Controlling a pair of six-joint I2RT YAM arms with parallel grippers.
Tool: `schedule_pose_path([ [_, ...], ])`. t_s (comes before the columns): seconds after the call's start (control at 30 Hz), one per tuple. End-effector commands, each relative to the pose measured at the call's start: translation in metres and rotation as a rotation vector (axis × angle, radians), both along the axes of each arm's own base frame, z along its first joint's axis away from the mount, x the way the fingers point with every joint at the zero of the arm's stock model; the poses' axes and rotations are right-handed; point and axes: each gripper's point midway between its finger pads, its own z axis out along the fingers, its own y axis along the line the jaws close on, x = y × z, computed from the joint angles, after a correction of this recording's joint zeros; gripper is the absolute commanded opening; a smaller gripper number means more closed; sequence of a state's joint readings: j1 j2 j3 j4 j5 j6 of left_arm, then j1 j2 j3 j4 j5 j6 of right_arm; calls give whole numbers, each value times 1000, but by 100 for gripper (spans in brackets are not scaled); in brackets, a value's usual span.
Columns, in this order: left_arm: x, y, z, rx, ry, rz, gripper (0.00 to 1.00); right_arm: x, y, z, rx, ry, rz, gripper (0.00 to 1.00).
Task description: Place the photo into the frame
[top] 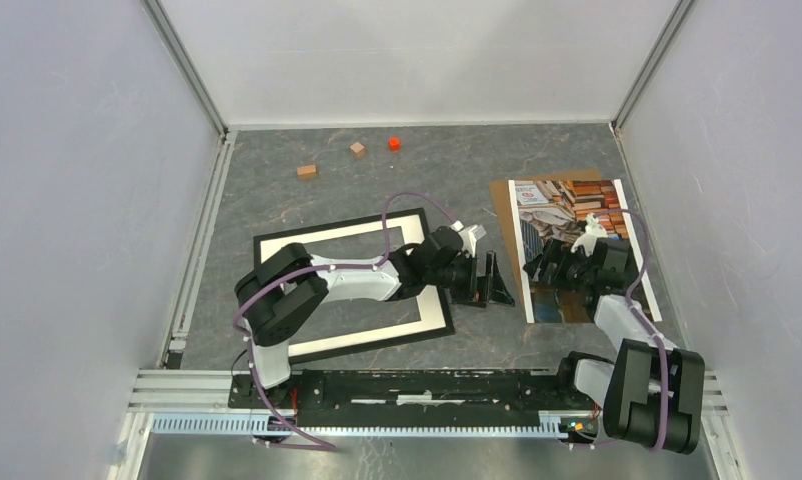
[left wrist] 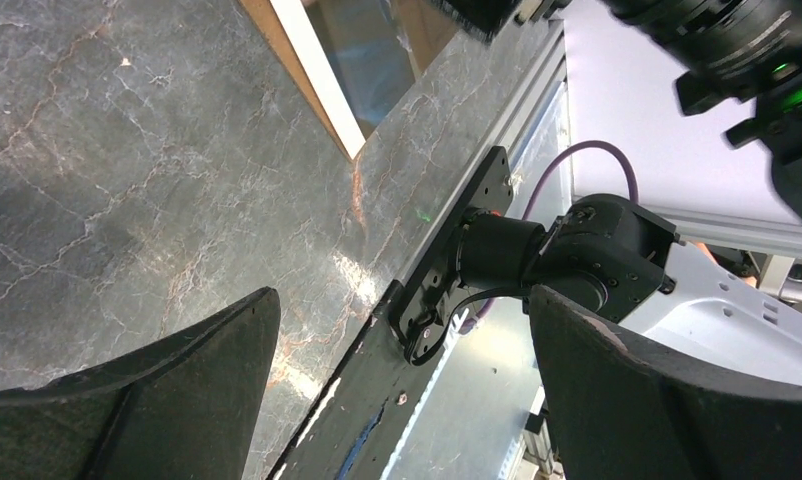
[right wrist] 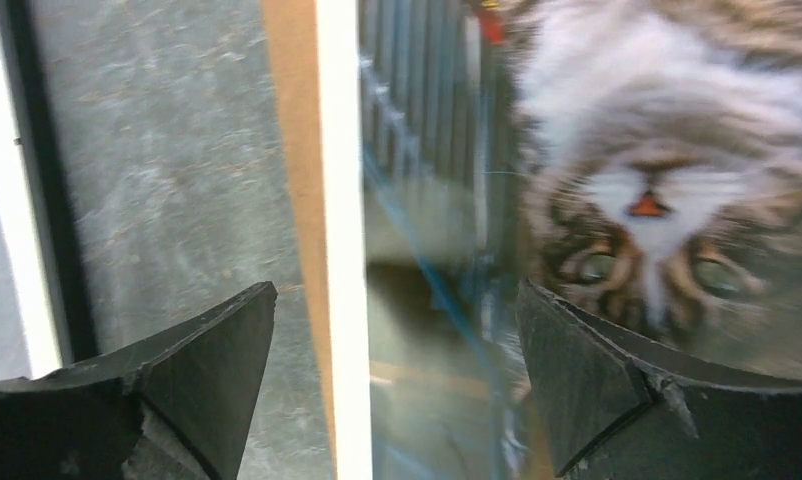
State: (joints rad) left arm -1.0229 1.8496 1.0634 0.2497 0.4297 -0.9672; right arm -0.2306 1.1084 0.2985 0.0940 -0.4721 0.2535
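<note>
The frame [top: 337, 224], thin black with a white mat inside, lies flat at centre-left under my left arm. The photo [top: 577, 205], a white-bordered print of a cat and books, lies to its right on a brown backing board [top: 501, 200]. My left gripper [top: 490, 281] hovers open over bare table between the two, and its wrist view catches the photo's corner [left wrist: 372, 60]. My right gripper [top: 554, 262] is open above the photo's left part. In its wrist view the jaws [right wrist: 397, 290] straddle the white border [right wrist: 339, 200], with the frame's black edge [right wrist: 42, 200] at far left.
Two small wooden blocks [top: 306, 171] [top: 357, 149] and a red block [top: 393, 143] sit near the back wall. White walls enclose the table on three sides. A black mounting rail [top: 427, 385] with both arm bases runs along the near edge.
</note>
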Motion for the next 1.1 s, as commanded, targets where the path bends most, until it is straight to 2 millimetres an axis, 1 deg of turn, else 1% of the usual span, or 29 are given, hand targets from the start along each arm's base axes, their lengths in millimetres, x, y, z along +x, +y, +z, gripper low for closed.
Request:
schedule_pose_path([
  [0.0,-5,-6,28,-81,-21,-27,100,-12,-47,-5,-197,187,-150,98],
  [0.1,-4,-11,31,-84,-37,-48,100,2,-80,16,-288,163,-264,98],
  [0.17,-3,-18,34,-74,-63,-73,100,6,-105,26,-332,163,-350,98],
  [0.2,-3,-23,37,-73,-88,-94,100,6,-112,27,-340,173,-374,98],
  [0.27,-1,-30,35,-27,-100,-125,100,5,-120,26,-332,187,-397,98],
  [0.37,-2,-31,48,-13,-111,-156,100,-5,-119,9,-319,258,-406,98],
  [0.43,-1,-23,58,11,-149,-149,100,-16,-113,-6,-292,306,-403,98],
  [0.47,-1,-17,59,31,-169,-145,100,-19,-105,-13,-268,316,-380,98],
  [0.57,0,1,61,84,-237,-118,100,-32,-100,-28,-257,403,-357,97],
  [0.6,-2,5,62,86,-235,-122,100,-36,-97,-32,-251,427,-333,95],
  [0.67,-20,14,75,67,-207,-192,100,-44,-90,-39,-256,462,-293,93],
  [0.73,-37,26,89,54,-185,-252,100,-48,-75,-45,-233,469,-244,93],
  [0.8,-50,42,103,45,-184,-285,100,-49,-57,-46,-210,476,-195,93],
  [0.9,-60,64,119,50,-230,-316,100,-50,-26,-47,-177,474,-129,93],
  [0.97,-59,73,129,80,-295,-352,100,-49,-3,-44,-152,451,-85,93],
  [1.0,-55,78,131,108,-340,-360,100,-46,10,-41,-131,431,-58,93],
  [1.07,-41,86,130,172,-437,-337,100,-40,30,-34,-107,409,-13,93],
])
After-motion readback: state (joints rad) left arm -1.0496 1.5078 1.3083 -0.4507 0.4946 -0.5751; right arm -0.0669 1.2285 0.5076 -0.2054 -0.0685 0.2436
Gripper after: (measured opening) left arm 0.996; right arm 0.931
